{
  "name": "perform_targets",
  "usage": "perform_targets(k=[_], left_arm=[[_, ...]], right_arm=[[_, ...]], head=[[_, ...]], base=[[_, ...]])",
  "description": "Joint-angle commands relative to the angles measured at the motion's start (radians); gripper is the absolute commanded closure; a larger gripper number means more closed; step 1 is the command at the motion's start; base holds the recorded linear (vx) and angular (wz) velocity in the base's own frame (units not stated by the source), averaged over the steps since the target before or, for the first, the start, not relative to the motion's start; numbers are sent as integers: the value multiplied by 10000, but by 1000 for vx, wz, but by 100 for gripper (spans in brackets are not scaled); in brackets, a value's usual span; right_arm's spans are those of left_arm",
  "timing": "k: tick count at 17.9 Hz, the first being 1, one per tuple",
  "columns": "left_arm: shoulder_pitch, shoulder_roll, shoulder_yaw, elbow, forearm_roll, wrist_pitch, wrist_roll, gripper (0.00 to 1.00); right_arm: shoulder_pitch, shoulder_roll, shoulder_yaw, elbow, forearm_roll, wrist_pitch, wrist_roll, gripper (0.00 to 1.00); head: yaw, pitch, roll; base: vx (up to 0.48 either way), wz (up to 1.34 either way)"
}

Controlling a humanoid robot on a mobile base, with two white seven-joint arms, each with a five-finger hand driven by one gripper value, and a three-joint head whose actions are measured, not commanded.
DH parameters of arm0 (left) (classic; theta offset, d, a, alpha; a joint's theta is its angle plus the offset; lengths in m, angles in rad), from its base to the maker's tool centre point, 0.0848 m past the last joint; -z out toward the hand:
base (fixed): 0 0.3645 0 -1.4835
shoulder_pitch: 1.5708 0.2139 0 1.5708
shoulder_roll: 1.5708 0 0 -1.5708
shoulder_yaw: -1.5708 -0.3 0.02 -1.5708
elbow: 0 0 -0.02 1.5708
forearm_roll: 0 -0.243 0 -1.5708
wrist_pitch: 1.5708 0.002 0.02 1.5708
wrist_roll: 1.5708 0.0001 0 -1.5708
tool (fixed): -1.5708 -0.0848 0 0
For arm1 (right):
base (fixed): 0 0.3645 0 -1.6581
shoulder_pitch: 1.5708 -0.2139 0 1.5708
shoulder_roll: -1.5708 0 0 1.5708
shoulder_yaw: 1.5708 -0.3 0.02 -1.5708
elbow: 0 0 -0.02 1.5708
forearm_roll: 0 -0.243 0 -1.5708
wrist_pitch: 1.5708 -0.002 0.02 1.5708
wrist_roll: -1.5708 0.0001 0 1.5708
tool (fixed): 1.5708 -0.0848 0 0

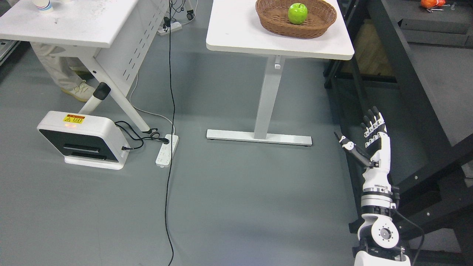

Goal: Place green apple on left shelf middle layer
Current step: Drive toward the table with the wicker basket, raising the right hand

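A green apple (297,13) lies in a brown wicker basket (317,22) on a white table (240,33) at the top middle. My right hand (364,135) is raised at the lower right, far below and to the right of the table. Its fingers are straight and spread, thumb out to the left, and it holds nothing. My left arm does not show.
A black metal frame (417,92) runs down the right side, close to my right hand. A second white table (74,22) stands at the upper left with a person's leg (55,70) behind it. A white box device (85,140), a power strip (167,149) and a hanging black cable (170,111) are on the grey floor.
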Motion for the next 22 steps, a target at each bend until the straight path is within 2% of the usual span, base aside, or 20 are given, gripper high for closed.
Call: perform_targets(k=[1, 9, 10, 11, 13, 14, 15, 16, 17, 19, 21, 22], left_arm=[[-6, 174, 0, 0, 0, 2, -8, 0], [-6, 174, 0, 0, 0, 2, -8, 0], [-6, 174, 0, 0, 0, -13, -8, 0], [-6, 174, 0, 0, 0, 2, -8, 0], [9, 174, 0, 0, 0, 2, -8, 0], [9, 174, 0, 0, 0, 2, -8, 0], [9, 174, 0, 0, 0, -13, -8, 0], [9, 174, 0, 0, 0, 2, -8, 0], [-6, 174, 0, 0, 0, 2, -8, 0], [-6, 174, 0, 0, 0, 2, -8, 0], [-6, 174, 0, 0, 0, 2, -8, 0], [9, 174, 0, 0, 0, 2, -8, 0]], right_arm=[[246, -175, 42, -29, -111, -4, 49, 0], [140, -175, 150, -45, -234, -20, 4, 0], [18, -175, 241, -45, 176, -80, -27, 0], [-59, -175, 242, -60, 1152, -218, -164, 1], [-350, -213, 287, -258, 6503, -144, -1462, 19], [-503, -367, 470, -335, 8915, 359, -1940, 21], [-520, -474, 700, -443, 10610, 1245, -2066, 20], [-536, -673, 733, -474, 10946, 1709, -2052, 17], [-521, -903, 763, -490, 10888, 1714, -2037, 11], [-399, -966, 764, -810, 10446, 891, -2052, 0], [-336, -906, 748, -1087, 9726, 213, -2052, 0], [-397, -859, 763, -1088, 9692, 211, -2037, 0]], head=[[0, 0, 0], [0, 0, 0], [0, 0, 0], [0, 0, 0], [0, 0, 0], [0, 0, 0], [0, 0, 0], [0, 0, 0], [0, 0, 0], [0, 0, 0], [0, 0, 0], [0, 0, 0]], base=[[0, 0], [0, 0], [0, 0], [0, 0], [0, 0], [0, 0], [0, 0], [0, 0], [12, -14], [26, -8], [66, 0], [47, 56]])
